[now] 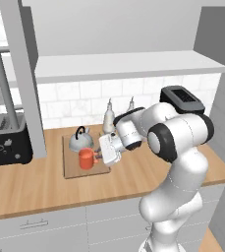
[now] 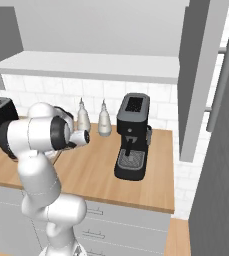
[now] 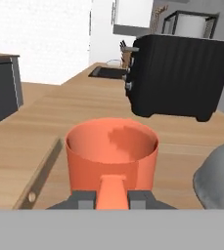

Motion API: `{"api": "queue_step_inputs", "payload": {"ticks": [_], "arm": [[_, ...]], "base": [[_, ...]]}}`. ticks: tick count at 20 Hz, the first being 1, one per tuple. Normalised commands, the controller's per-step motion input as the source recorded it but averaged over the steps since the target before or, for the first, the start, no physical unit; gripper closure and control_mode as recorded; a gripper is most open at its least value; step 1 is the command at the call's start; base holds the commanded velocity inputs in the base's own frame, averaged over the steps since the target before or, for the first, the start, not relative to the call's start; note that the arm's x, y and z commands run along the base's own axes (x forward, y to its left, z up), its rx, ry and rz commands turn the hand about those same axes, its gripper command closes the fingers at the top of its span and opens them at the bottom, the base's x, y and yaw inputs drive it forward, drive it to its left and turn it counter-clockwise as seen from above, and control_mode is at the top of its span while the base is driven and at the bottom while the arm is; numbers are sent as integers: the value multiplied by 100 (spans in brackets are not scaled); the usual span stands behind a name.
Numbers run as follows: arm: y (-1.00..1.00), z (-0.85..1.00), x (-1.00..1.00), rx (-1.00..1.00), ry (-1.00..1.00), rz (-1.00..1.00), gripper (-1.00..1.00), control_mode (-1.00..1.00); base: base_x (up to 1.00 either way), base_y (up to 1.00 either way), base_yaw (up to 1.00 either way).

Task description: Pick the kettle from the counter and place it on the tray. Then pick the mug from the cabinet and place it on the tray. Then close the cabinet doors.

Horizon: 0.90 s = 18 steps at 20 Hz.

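Tool (image 3: 112, 197) pinches cylindrical mug (image 3: 111, 154) (glossy orange).

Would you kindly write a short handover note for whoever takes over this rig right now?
Gripper: shut on the mug's handle, fingers either side of it in the hand view.
Kettle: already on the tray, at its back.
Mug: over the tray's front part, just in front of the kettle; whether it is set down yet cannot be told.
Cabinet doors: standing open.
Done: kettle placed, mug fetched from the cabinet.
Left: release the mug on the tray, back the gripper away, then close both cabinet doors.
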Motion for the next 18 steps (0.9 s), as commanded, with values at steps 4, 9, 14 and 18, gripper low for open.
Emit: {"api": "queue_step_inputs", "payload": {"ticks": [4, 9, 14, 18], "arm": [[3, -24, 28, 0, 0, 0, 100, -100], [0, -23, 7, 0, -1, 0, -100, -100], [0, -5, -21, 0, -8, 0, -100, -100], [0, 2, -17, 0, -2, -1, -100, -100]], "base": [[0, 0, 0], [0, 0, 0], [0, 0, 0], [0, 0, 0]]}}
